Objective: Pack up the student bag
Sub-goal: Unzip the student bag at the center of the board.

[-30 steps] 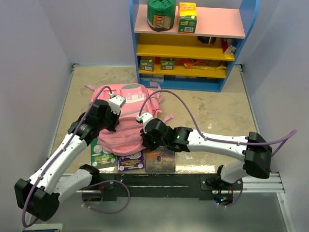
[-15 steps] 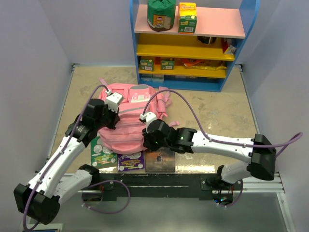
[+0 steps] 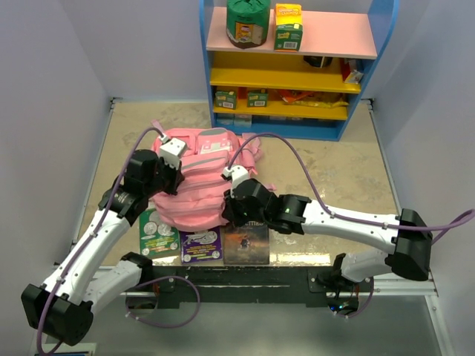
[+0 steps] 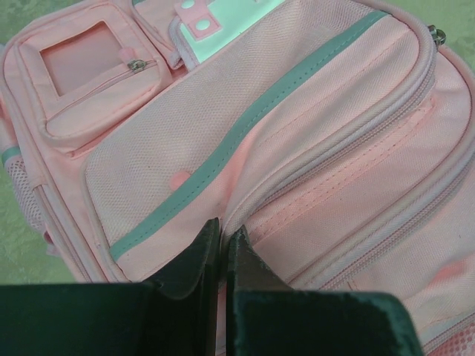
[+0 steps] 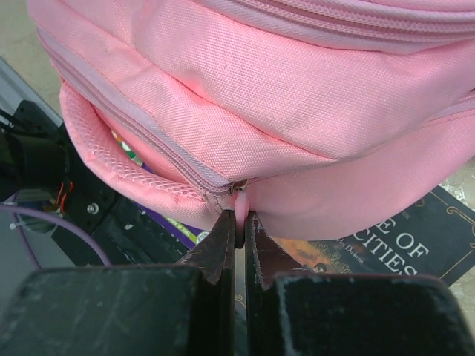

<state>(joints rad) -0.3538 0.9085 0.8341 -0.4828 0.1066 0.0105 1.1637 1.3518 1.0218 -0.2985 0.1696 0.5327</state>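
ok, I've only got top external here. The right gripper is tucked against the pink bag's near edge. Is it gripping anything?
Observer: Yes. The right wrist view shows the right gripper shut on the pink zipper pull at the lower seam of the student bag.
Operator: And the left one?
Observer: The left gripper is shut too. Its tips sit at a crease in the front panel below the grey-green stripe, and it looks like they're pinching a fold of fabric.
Operator: What's the dark thing under the bag on the right?
Observer: A book, partly under the bag. The pale lettering on it ends in "OF CITIES".
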